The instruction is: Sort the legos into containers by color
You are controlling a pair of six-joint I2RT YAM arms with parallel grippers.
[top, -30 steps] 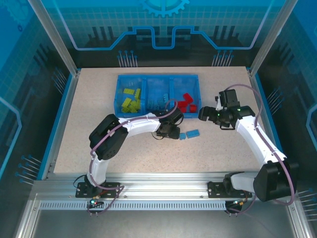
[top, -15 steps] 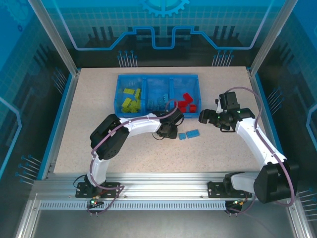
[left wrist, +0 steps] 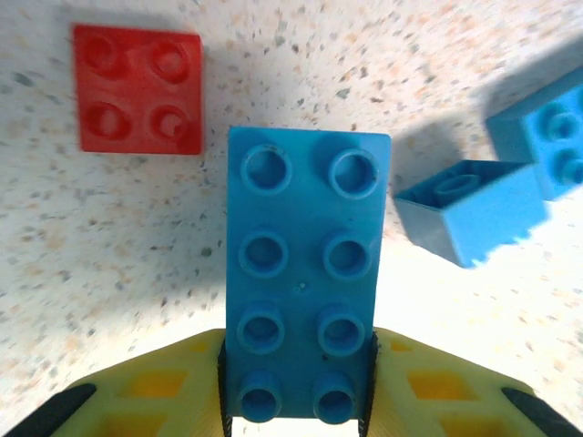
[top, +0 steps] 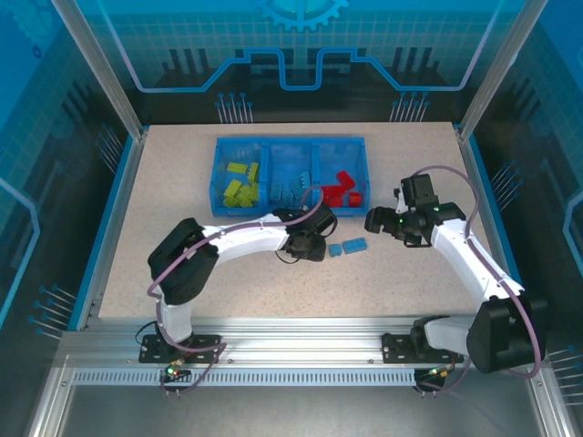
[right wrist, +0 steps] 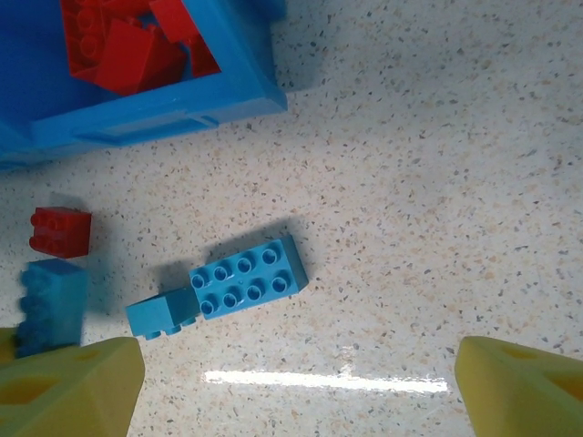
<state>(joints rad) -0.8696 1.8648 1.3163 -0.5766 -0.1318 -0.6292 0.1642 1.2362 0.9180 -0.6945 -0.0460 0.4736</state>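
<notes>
The left tool [left wrist: 296, 405] is clenched on one end of a long blue brick [left wrist: 305, 273] over the worktop [left wrist: 109, 255], with a loose red brick [left wrist: 138, 89] lying beyond it and two more blue bricks [right wrist: 246, 278] touching each other to the right. The right tool [right wrist: 296, 391] hangs released above that pair, near the tray [right wrist: 164, 109]. The tray's compartments hold yellow-green bricks [top: 239, 180] on the left, pale blue bricks [top: 290, 189] in the middle and red bricks [top: 342, 188] on the right.
</notes>
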